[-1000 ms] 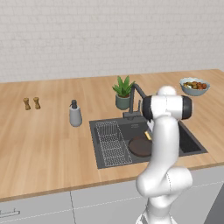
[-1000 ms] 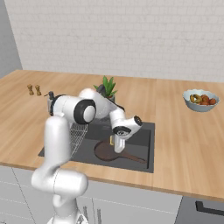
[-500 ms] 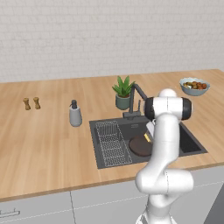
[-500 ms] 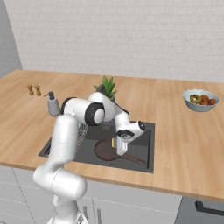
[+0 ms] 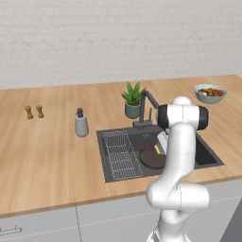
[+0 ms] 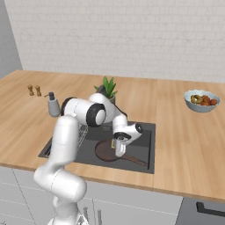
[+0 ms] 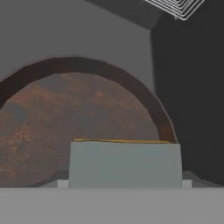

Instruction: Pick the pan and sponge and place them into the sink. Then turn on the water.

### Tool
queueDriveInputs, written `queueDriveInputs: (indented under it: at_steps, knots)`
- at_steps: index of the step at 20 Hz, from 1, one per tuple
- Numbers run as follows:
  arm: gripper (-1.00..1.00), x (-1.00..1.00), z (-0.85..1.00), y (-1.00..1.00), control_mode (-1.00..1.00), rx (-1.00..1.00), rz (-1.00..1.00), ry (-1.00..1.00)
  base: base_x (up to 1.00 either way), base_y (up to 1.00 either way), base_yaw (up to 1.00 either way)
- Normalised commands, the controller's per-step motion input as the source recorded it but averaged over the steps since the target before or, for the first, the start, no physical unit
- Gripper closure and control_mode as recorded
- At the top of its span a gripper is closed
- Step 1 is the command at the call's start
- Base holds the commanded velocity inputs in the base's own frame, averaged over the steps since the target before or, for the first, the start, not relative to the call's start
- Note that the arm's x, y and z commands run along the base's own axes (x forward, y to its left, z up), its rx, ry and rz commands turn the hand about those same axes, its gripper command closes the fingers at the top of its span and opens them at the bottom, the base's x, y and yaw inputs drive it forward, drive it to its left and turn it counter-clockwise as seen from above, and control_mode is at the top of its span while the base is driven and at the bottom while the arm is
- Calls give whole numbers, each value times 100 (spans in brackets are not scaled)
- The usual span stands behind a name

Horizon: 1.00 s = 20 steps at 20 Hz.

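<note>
The dark round pan (image 5: 150,158) lies in the sink (image 5: 208,158), its long handle (image 6: 134,160) pointing toward the front right in the right base view. My gripper (image 5: 159,146) reaches down into the basin just above the pan's right side, shut on the sponge (image 5: 157,150), whose yellow edge shows between the fingers. In the hand view the sponge (image 7: 124,164) fills the lower middle as a greyish block with a thin yellow line, and the brown pan (image 7: 65,118) lies close beneath it. The dark curved faucet (image 5: 149,101) stands behind the basin, with no stream under its spout.
A wire rack (image 5: 120,153) takes up the sink's left half. A potted plant (image 5: 133,99) stands behind the faucet, and a soap dispenser (image 5: 81,124) and two small shakers (image 5: 34,112) stand to the left. A bowl of food (image 5: 209,93) sits far right.
The gripper with the sponge has swung forward and dropped lower into the sink, closer over the pan. The pan has stayed where it was.
</note>
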Motion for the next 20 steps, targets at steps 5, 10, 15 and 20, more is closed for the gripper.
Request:
queueDriveInputs:
  at_steps: [5, 10, 15, 20]
  knots:
    - [-100, 0, -37, 22, -100, 0, -10, -3, 0, 0, 0]
    - [-100, 0, -11, 8, -100, 0, -6, -9, 0, 0, 0]
    - [-100, -15, 13, -1, -100, 5, -1, -13, 0, 0, 0]
    - [-100, -31, 58, 0, -100, 10, 0, -14, 0, 0, 0]
